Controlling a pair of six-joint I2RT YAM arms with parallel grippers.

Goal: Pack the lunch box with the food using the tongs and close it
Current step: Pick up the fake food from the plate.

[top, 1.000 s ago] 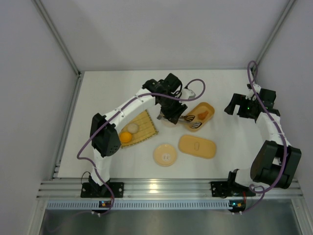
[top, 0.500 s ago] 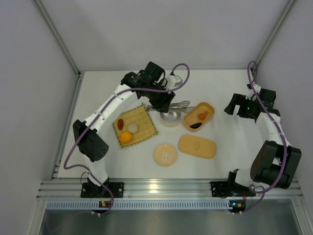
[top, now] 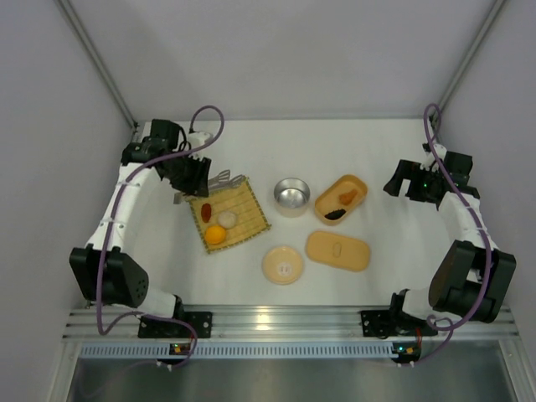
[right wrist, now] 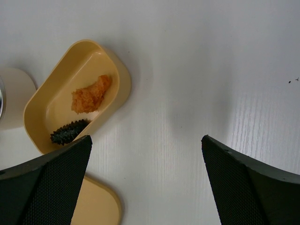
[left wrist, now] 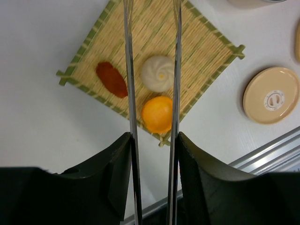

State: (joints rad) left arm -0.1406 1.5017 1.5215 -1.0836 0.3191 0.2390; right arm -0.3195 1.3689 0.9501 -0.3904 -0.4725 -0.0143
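And the left arm has swung right away from the lunch box (top: pixel 360 181). A second ago it was over there with the tongs (left wrist: pixel 176 70); now it is back above the bamboo mat (left wrist: pixel 201 44) at the left of the table. That tells me the drop is done and the next pick-up is on.

The left claw (left wrist: pixel 153 140) is about half closed, pinching the tongs by their two thin arms. The arms stand apart with nothing caught between them. In the left wrist view they frame the white ball (left wrist: pixel 158 73) and the orange ball (left wrist: pixel 157 114). I cannot tell how high above the mat they are.

The right claw (top: pixel 400 179) is spread wide with nothing in it, out at the right side near the box.

Counting up, there are five pieces of food. Two are in the box, the orange-tan piece (right wrist: pixel 91 93) and the dark brown oval (right wrist: pixel 70 131). Three are on the mat, the two balls and the reddish-brown piece (left wrist: pixel 111 79) just beside them.

There is one box, open, and one lid (top: pixel 337 250) lying flat in front of it. One metal bowl (top: pixel 292 194) and one round tan dish (top: pixel 284 264) make up the rest. By my reckoning that leaves three pieces to carry, and then the lid.
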